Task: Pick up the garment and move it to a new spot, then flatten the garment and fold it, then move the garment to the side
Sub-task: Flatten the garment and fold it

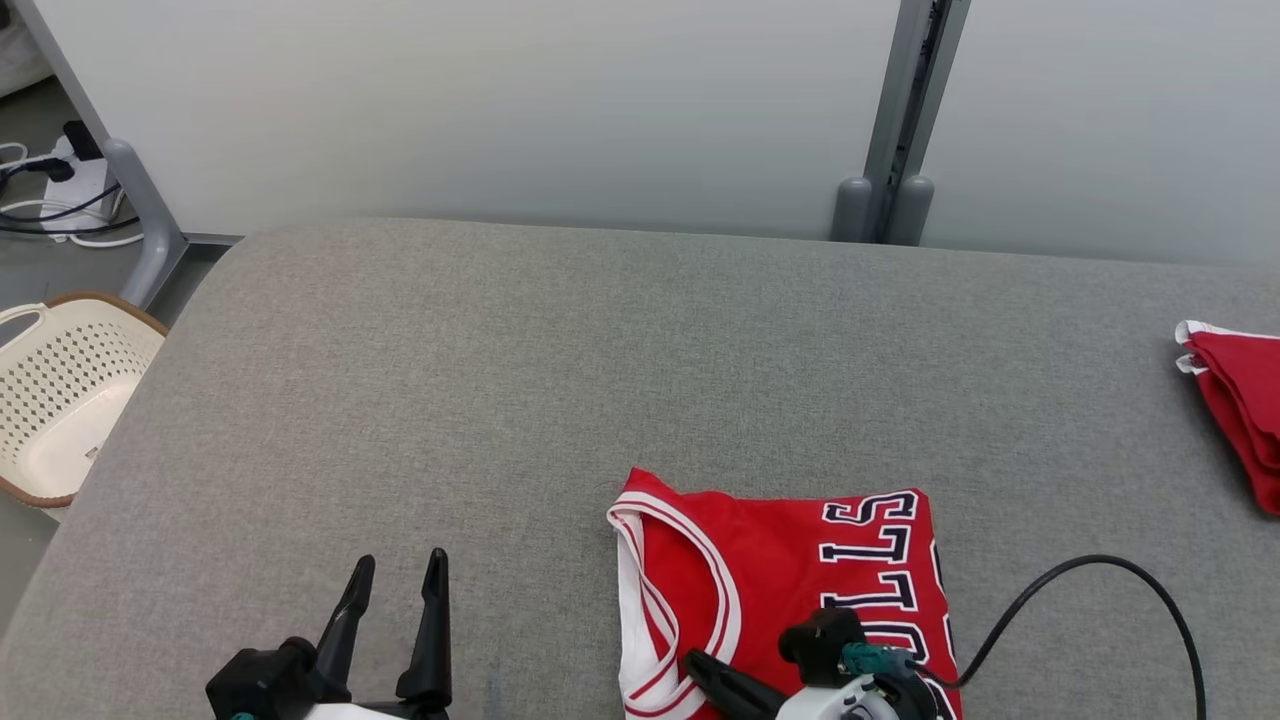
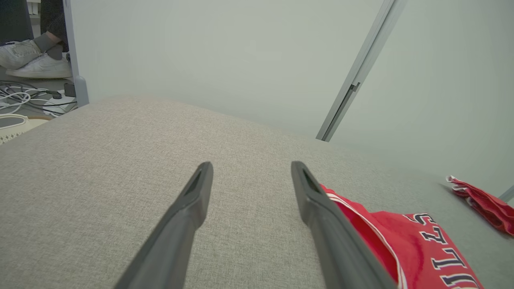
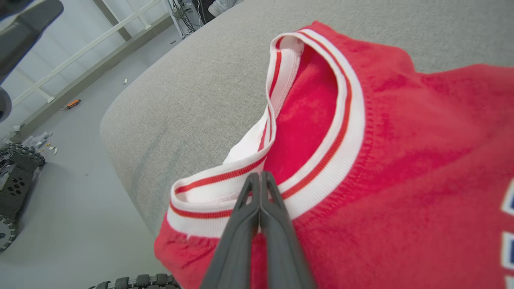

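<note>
The garment [image 1: 780, 580] is a red jersey with white trim and dark letters, lying folded near the front edge of the grey padded table [image 1: 500, 380]. My right gripper [image 1: 695, 662] is shut, its fingers pointing left over the jersey. In the right wrist view its tips [image 3: 260, 175] sit pressed together on the white collar band of the garment [image 3: 401, 140]; I see no cloth between them. My left gripper [image 1: 400, 560] stands open over bare table to the jersey's left. In the left wrist view the left gripper [image 2: 251, 166] holds nothing, with the garment [image 2: 401, 241] beside its right finger.
Another folded red cloth [image 1: 1240, 400] lies at the table's right edge. A white perforated basket [image 1: 60, 400] stands on the floor at the left. A pale partition with a grey post [image 1: 890, 190] closes off the back. A person's shoes [image 2: 36, 64] rest beyond the far left corner.
</note>
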